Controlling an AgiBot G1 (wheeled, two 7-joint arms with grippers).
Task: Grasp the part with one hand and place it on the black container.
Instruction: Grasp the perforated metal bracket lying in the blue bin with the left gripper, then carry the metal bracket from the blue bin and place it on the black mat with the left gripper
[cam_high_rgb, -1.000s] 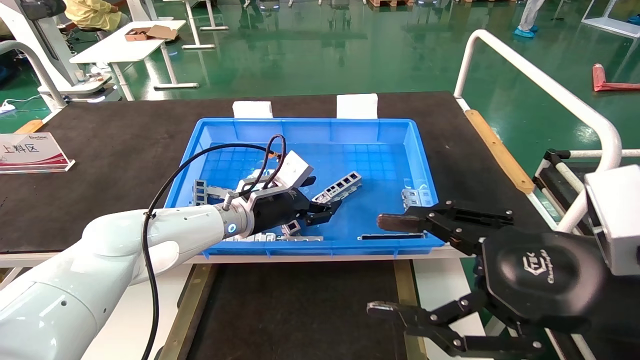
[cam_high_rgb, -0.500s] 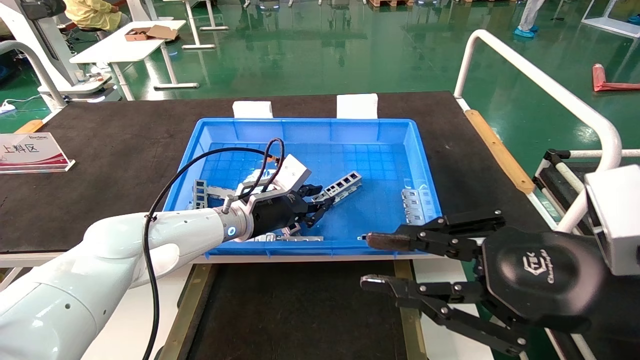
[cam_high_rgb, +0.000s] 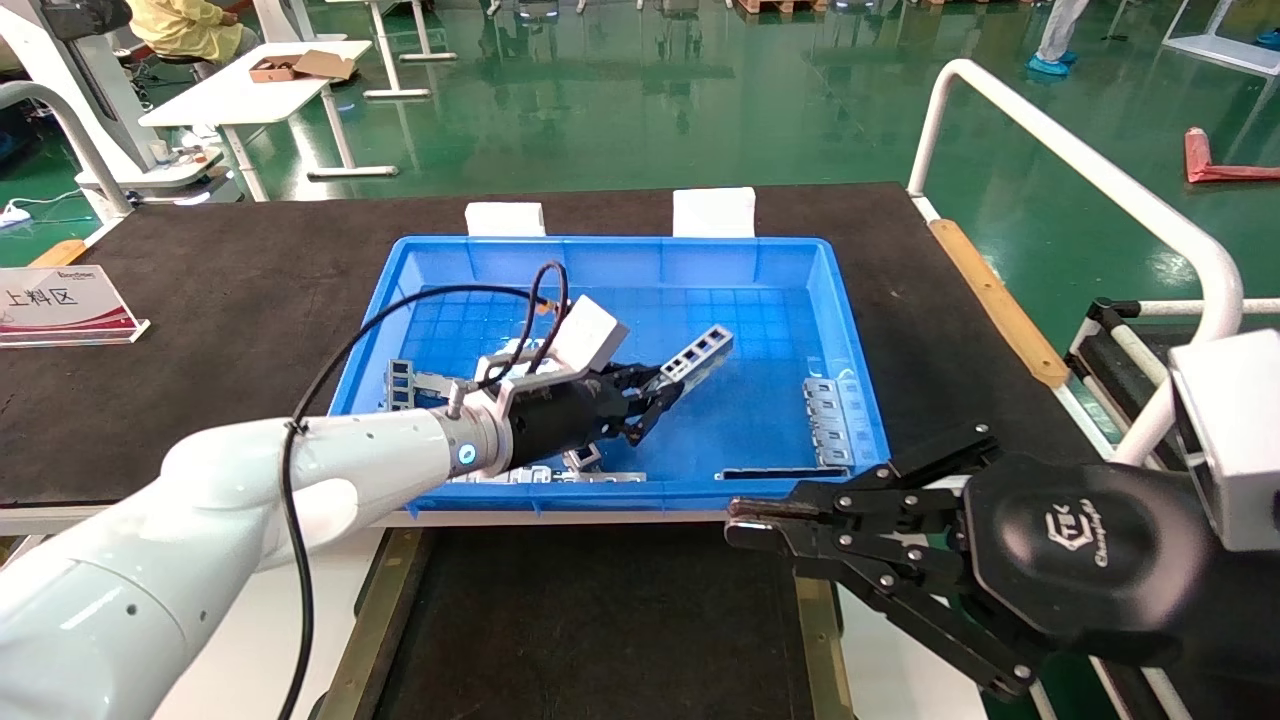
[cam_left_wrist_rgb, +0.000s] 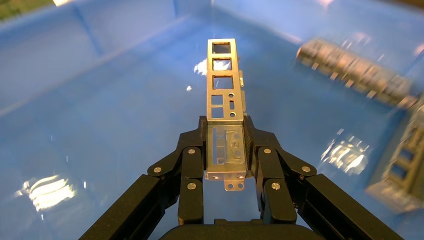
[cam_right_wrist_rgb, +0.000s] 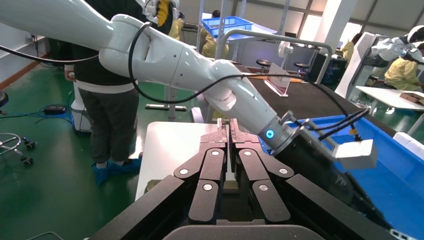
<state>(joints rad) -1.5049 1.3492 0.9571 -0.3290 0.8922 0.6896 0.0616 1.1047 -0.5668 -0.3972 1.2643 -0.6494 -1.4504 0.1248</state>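
The part (cam_high_rgb: 700, 352) is a slim silver ladder-like bar inside the blue bin. My left gripper (cam_high_rgb: 655, 392) is shut on its near end and holds it tilted up off the bin floor. In the left wrist view the part (cam_left_wrist_rgb: 224, 85) sticks straight out between the fingers of the left gripper (cam_left_wrist_rgb: 226, 131). The black container (cam_high_rgb: 580, 620), with brass side rails, lies in front of the bin. My right gripper (cam_high_rgb: 745, 522) is shut and empty, hovering over the container's right rail; it also shows in the right wrist view (cam_right_wrist_rgb: 229, 131).
The blue bin (cam_high_rgb: 620, 243) holds other grey parts at its right (cam_high_rgb: 835, 415), left (cam_high_rgb: 400, 383) and front (cam_high_rgb: 780, 473). Two white foam blocks (cam_high_rgb: 713, 211) stand behind the bin. A sign (cam_high_rgb: 65, 305) stands far left. A white rail (cam_high_rgb: 1080, 160) runs on the right.
My left gripper has shut on the part's near end and raised it, so the bar now tilts upward. My right gripper has gone from wide open to shut.
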